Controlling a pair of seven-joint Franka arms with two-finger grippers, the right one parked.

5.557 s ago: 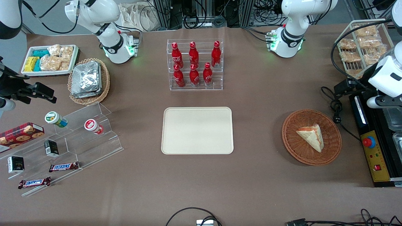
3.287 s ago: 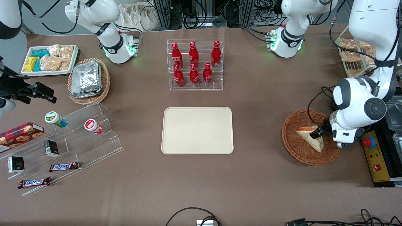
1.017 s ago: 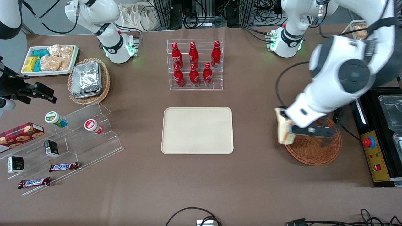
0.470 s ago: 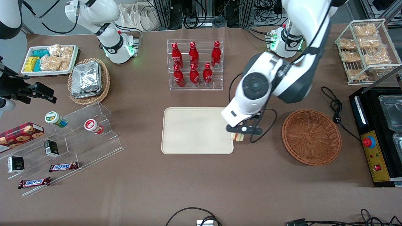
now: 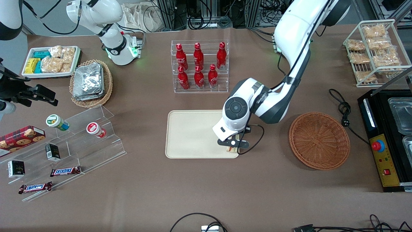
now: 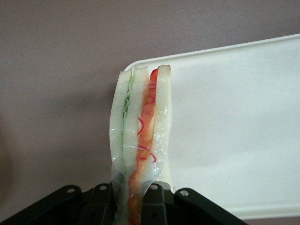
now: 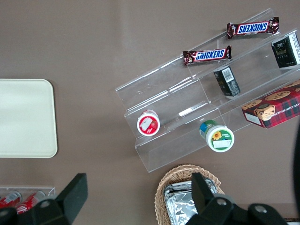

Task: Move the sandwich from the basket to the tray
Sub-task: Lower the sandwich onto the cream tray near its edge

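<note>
Over the tray (image 5: 193, 135), gripper (image 5: 232, 145) grips sandwich (image 6: 140, 145).

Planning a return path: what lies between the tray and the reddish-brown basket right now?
In the front view, the stretch of table between the tray and the basket is spanned by the working arm, whose gripper holds the sandwich above the tray's corner.

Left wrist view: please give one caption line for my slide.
Gripper shut on the wrapped sandwich, above the tray corner.
</note>
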